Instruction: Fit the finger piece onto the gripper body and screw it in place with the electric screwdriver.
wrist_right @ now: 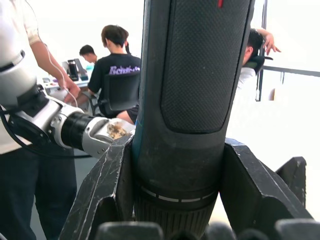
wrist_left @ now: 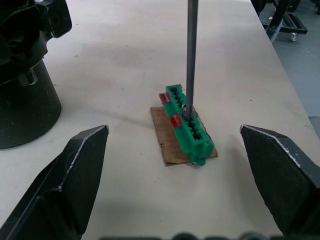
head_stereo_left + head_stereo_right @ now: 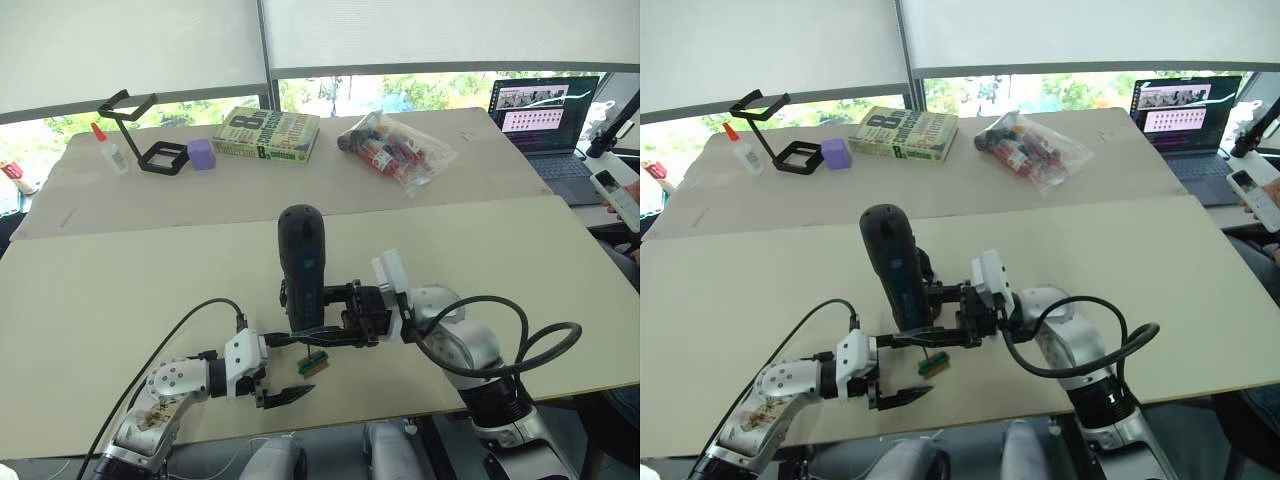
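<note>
My right gripper (image 3: 322, 322) is shut on the electric screwdriver (image 3: 303, 265), a black cylinder held upright over the table. Its thin metal bit (image 2: 190, 50) points down, and the tip rests on a small green-and-brown block (image 2: 186, 127). My left gripper (image 2: 175, 170) is open wide, low over the table, with one finger on each side of that block and touching nothing. The gripper body (image 2: 25, 95), a chunky black mechanism with a round base, stands on the table just beside the block, behind the screwdriver. The finger piece is out of view.
Along the table's far side lie a glue bottle (image 3: 110, 150), a black wire stand (image 3: 150, 140), a purple block (image 3: 201, 154), a book (image 3: 265, 135) and a bag of small items (image 3: 395, 145). A laptop (image 3: 550, 115) sits at the far right. People sit in the background (image 1: 117, 65).
</note>
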Controlling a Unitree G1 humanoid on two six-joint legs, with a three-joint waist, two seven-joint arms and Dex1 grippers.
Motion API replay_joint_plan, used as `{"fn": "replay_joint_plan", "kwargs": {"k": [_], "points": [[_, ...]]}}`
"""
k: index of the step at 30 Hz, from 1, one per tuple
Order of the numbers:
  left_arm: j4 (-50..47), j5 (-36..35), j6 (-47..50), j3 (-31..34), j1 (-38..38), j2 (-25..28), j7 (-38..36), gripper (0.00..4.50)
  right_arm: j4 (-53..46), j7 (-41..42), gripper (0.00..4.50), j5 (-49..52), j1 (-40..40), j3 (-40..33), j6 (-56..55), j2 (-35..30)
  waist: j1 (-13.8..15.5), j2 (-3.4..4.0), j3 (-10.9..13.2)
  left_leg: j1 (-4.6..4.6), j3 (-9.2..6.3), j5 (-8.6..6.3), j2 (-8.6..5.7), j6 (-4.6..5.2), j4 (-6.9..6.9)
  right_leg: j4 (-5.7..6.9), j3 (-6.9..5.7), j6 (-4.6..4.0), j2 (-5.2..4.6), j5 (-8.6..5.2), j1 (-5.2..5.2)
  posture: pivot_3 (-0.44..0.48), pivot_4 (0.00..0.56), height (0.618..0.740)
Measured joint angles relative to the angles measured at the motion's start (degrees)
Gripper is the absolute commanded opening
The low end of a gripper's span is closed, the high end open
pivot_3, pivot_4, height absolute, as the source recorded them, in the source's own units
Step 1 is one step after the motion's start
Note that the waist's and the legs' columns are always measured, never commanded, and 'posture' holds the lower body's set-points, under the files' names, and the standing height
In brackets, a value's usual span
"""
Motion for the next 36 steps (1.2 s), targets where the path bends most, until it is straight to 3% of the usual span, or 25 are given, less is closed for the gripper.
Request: {"fn": "replay_joint_plan", "kwargs": {"k": [36], "points": [[1.0, 0.1, -2.0, 0.0, 0.1, -0.1, 0.0, 4.46, 0.0, 1.7, 1.98, 0.4, 0.5, -0.1, 2.1, -1.5, 0.0, 0.0, 0.0, -0.01, 0.0, 0.0, 0.0, 0.0, 0.0, 0.0, 0.0, 0.0, 0.0, 0.0, 0.0, 0.0, 0.15, 0.74]]}}
